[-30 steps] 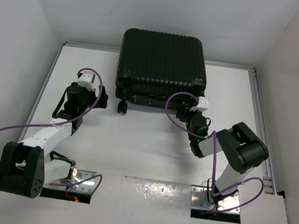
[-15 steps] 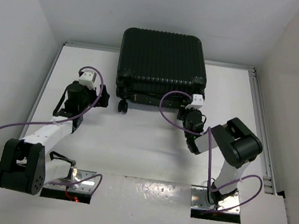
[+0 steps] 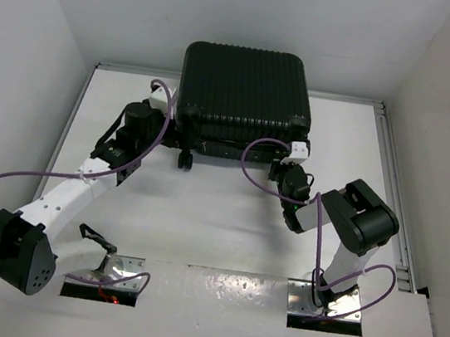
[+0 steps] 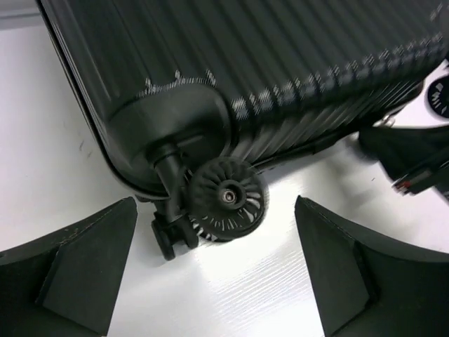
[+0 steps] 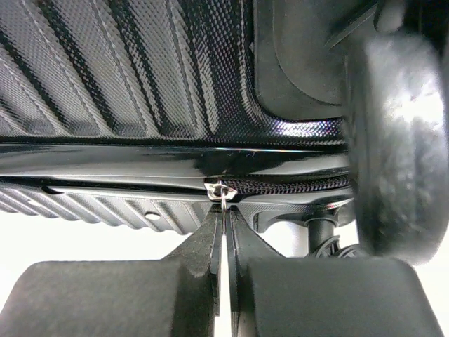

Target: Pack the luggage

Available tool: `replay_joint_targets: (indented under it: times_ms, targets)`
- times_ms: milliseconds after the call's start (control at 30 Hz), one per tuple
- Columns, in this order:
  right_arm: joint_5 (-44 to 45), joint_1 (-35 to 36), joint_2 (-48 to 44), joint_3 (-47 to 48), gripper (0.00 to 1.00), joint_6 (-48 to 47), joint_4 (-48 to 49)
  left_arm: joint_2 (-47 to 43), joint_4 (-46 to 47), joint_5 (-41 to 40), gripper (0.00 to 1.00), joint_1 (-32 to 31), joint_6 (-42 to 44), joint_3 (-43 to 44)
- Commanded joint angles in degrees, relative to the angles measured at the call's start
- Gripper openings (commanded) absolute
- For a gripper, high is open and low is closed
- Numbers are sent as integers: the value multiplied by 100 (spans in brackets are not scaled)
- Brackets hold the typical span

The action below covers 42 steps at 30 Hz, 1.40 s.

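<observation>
The luggage [image 3: 245,87], a large black ribbed hard-shell suitcase, lies closed at the back of the table. My left gripper [image 3: 166,131] is open at its near-left corner. In the left wrist view the open fingers [image 4: 91,246] flank a small black wheel [image 4: 224,199] under the shell [image 4: 266,63], without touching it. My right gripper [image 3: 282,164] is at the suitcase's near edge, right of centre. In the right wrist view it [image 5: 224,210] is shut on the small metal zipper pull [image 5: 222,189] of the zip that runs along the shell [image 5: 126,70].
White walls close in the table on the left, back and right. A raised rail [image 3: 393,167] runs along the table's right side. Another suitcase wheel [image 5: 393,140] sits close to the right of my right gripper. The right gripper's body shows at the right in the left wrist view [image 4: 410,158].
My left arm has reached forward and right, bringing its gripper to the suitcase's near-left wheel. My right gripper has closed at the suitcase's near edge.
</observation>
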Motion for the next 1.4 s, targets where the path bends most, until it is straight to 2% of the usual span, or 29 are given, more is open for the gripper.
replay_joint_targets:
  times_ms: [0,233,400,633,667,733,767,833,867,1000,1067,1367]
  targets:
    - [-117,-28,-202,-6,0,-61,1974,3,-543,-290,100,-142,-448,417]
    - [-135,-37,-158,-14,0,-61,1974,573,-780,-623,100,-222,-888,664]
    - [-187,-80,-166,-23,0,-61,1965,872,-1009,-1308,100,-450,-660,778]
    - [-83,-89,-131,12,0,-60,1965,1207,-1203,-1582,100,-450,-344,1112]
    - [-64,-89,-131,-6,0,-69,1965,1207,-1203,-1582,89,-450,-343,1112]
    - [23,-159,-166,-23,0,-78,1956,1207,-1203,-1478,78,-215,-343,1112]
    - [41,-203,-201,-76,0,-96,1973,1259,-1203,-1477,65,-144,-343,1112]
    - [59,-282,-263,-137,0,-113,1965,1259,-1203,-1424,47,-29,-343,1112]
    - [50,-317,-306,-172,0,-131,1974,1259,-1203,-1363,27,67,-291,1112]
    - [76,-528,-474,-322,0,-166,1965,1382,-1272,-1476,4,200,-230,1217]
    - [33,-642,-579,-366,0,-157,1974,1523,-1370,-1555,0,383,-177,1270]
    - [-82,-1099,-948,-753,0,-236,1965,1962,-1510,-1661,0,1034,289,1437]
